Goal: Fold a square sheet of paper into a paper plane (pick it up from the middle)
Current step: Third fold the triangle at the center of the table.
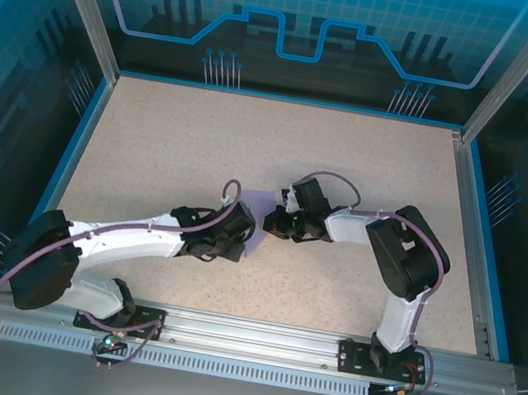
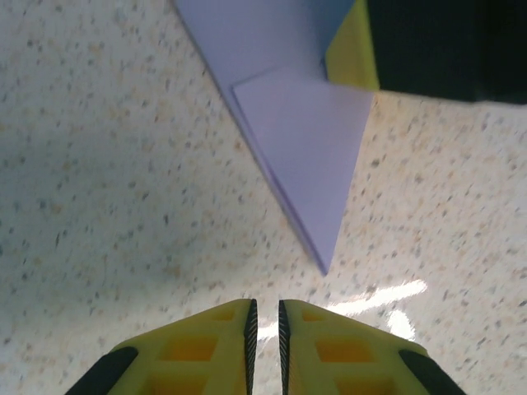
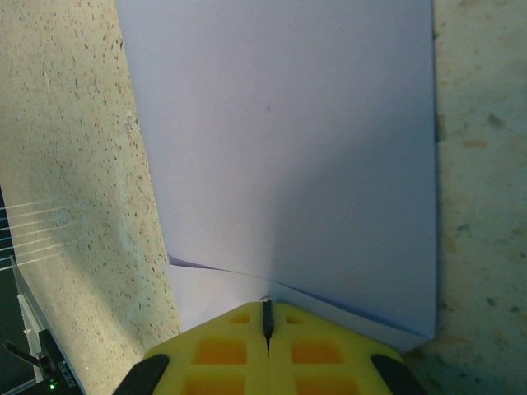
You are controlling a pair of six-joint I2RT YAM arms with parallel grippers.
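**Item 1. My left gripper** (image 2: 264,306): two yellow moulded plastic fingers with hollow cells, black bases and finely ribbed inner faces. The fingers stand narrowly apart with a slim slit between them and nothing in it. The tips stop short of the paper's point and do not touch it.

**Item 2. My right gripper** (image 3: 267,306): the same yellow cellular plastic. The fingers are pressed together, with the tips at the sheet's creased near edge. I cannot tell whether a layer is nipped between them.

**Item 3. Thin matte lavender-purple paper sheet** (image 3: 288,148): smooth and partly folded, it lies flat near the table's middle, between my two grippers. From the left wrist it is a sharp layered triangular point with a smaller triangular flap on top. From the right wrist it is a broad straight-edged panel with a shallow V crease.

**Item 4. Beige speckled tabletop** (image 1: 172,142): granular-looking, rectangular and blue-rimmed.
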